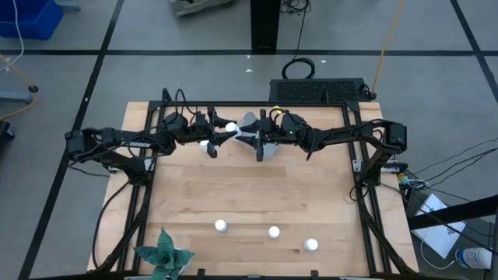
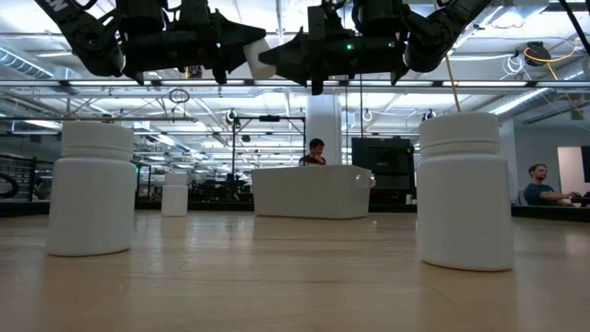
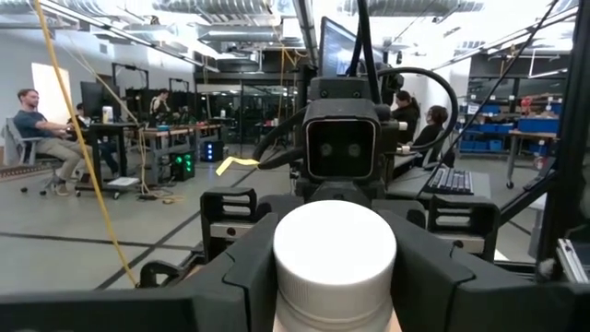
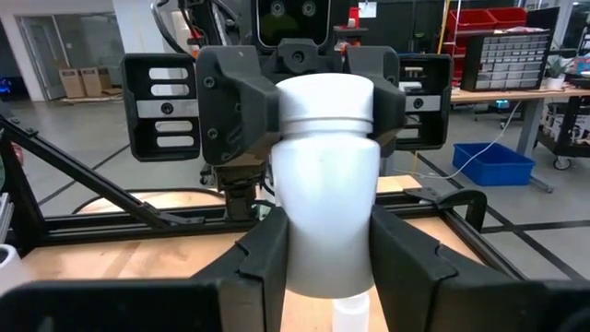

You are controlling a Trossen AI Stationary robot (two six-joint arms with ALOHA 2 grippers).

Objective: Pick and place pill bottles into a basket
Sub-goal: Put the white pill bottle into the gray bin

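Observation:
One white pill bottle [image 1: 230,127] stands upright high above the table's far middle, between my two grippers, and also shows in the low view [image 2: 258,55]. My left gripper [image 1: 223,132] comes from the left and is shut on it. My right gripper [image 1: 240,132] comes from the right and is shut on it too. The white basket [image 1: 270,152] stands on the table below my right gripper. A second bottle [image 1: 206,145] stands on the table left of the basket. Three more bottles [image 1: 221,225] [image 1: 274,232] [image 1: 311,245] stand near the front edge. My left gripper pinches the bottle's cap [image 3: 334,249] between its two fingers [image 4: 238,111], coming level from the table's left. The bottle is upright and lifted clear. My right gripper pinches the lower part of the bottle's body [image 4: 327,221] between its two fingers [image 4: 263,254], coming level from the table's right, below my left gripper's hold. The bottle stands upright, well clear of the table and basket.
A green star-shaped paper plant [image 1: 163,253] stands at the table's front left corner. A black frame [image 1: 257,105] runs along the far and side edges. People sit at desks in the room beyond [image 3: 41,129]. Bare wood lies between the basket and the front bottles.

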